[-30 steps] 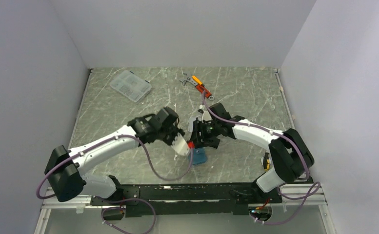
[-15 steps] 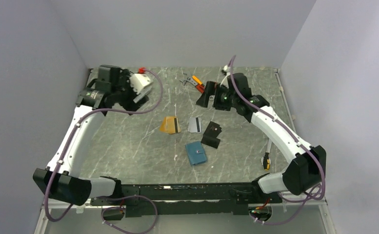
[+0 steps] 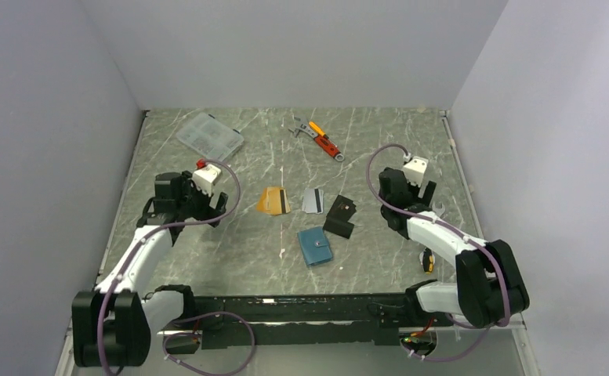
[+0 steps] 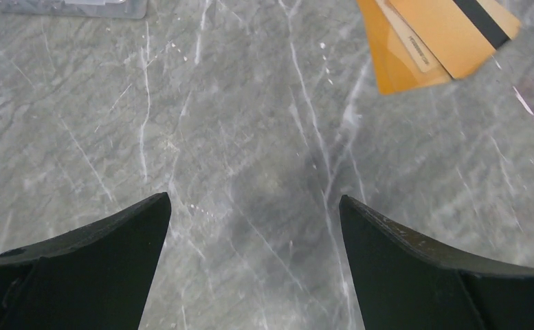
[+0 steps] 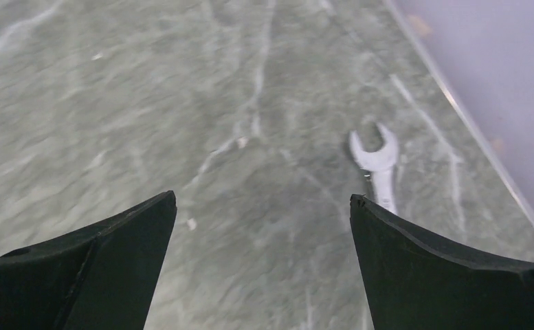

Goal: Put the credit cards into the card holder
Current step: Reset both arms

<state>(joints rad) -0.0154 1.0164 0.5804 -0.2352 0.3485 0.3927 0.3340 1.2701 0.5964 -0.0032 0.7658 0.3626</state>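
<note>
Both grippers stand spread wide and hold nothing. The left gripper [image 3: 211,205] hangs over bare table [image 4: 236,137]; the right gripper [image 5: 262,196] does likewise, with only a wrench [image 5: 377,161] ahead of it.

The task's things lie mid-table, between the two arms. The orange cards [image 3: 273,200], two overlapped in a fan, sit just beside the silver card [image 3: 312,200]. The holder [image 3: 315,246] lies shut, nearer the bases than that row and apart from it. Two dark flat pieces [image 3: 340,217] lie to the right of the silver card; we cannot tell what they are.

The coming move turns on one relation: from above, the orange cards lie to the right of the left gripper, with open table between. In the left wrist view they sit ahead and to the right, at the upper edge; the upper one's dark stripe, and so its long axis, runs diagonally to the line between the fingers.

We judge the left arm the nearer to the orange pair, while the silver card lies about midway between the arms. We expect the left gripper must swing right and turn its wrist to take a card across its short side.
</note>
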